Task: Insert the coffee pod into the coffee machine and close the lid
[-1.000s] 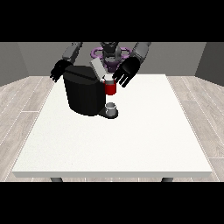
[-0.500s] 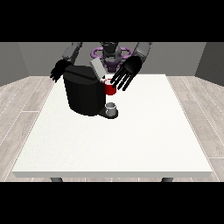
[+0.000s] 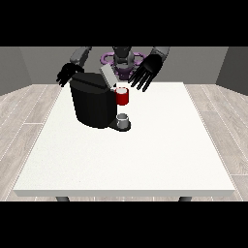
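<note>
Since half a second ago, the black hand at the view's right has lifted a little above the red thing at the machine, fingers spread and holding nothing. At the view's left, the other black hand hovers behind the boxy black coffee machine, fingers relaxed and splayed, also empty. On the machine's drip base sits a small grey thing; whether it is the pod I cannot tell. A grey lid stands tilted up over the machine, which rests on the large white table.
</note>
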Robot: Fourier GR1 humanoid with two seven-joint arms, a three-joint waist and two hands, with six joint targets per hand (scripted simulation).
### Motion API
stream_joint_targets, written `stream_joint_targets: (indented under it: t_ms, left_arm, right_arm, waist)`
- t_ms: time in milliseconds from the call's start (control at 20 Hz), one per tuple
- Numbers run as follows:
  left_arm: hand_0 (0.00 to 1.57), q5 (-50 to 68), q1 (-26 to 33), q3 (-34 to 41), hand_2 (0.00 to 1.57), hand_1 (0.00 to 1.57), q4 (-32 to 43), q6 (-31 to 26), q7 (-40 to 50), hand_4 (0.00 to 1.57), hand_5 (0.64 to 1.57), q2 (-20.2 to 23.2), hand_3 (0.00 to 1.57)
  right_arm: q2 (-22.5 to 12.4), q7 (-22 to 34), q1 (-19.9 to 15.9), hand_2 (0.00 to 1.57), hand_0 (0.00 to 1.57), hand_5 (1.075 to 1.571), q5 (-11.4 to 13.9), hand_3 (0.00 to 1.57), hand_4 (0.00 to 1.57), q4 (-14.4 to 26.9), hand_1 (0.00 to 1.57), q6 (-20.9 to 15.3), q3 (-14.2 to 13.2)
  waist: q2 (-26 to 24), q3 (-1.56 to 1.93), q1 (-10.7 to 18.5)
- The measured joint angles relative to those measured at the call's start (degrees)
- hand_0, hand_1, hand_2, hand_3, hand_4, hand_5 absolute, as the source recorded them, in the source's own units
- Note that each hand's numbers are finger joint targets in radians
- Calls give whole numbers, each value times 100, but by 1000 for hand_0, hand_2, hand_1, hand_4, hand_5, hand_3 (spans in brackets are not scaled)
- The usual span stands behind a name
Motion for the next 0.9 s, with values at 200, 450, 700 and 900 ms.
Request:
stream_joint_targets:
  t_ms: [200, 450, 700, 900]
  left_arm:
    - [0, 185, 318, 127, 0, 0, -46, 5, -11, 0, 1571, -217, 0]
    - [0, 1009, 728, 799, 0, 0, -74, 5, -77, 261, 1571, -657, 0]
    - [0, 1782, 1315, 1320, 0, 0, -113, -53, -286, 0, 1571, -1235, 0]
    - [0, 2137, 1821, 1517, 0, 0, -169, -120, -390, 142, 1571, -1491, 0]
  right_arm:
    - [-5, 71, 270, 0, 0, 1571, -66, 0, 398, -87, 0, 54, -5]
    - [-47, 61, 570, 0, 0, 1571, -166, 0, 492, -84, 0, 96, -116]
    - [-238, 48, 780, 0, 0, 1571, -75, 0, 349, -127, 0, 205, -98]
    - [-364, 233, 841, 0, 0, 1571, -107, 0, 125, -350, 0, 422, -1]
  waist:
    - [-363, -1, 112]
    - [-917, -5, 459]
    - [-1485, -6, 891]
    - [-1935, -5, 1138]
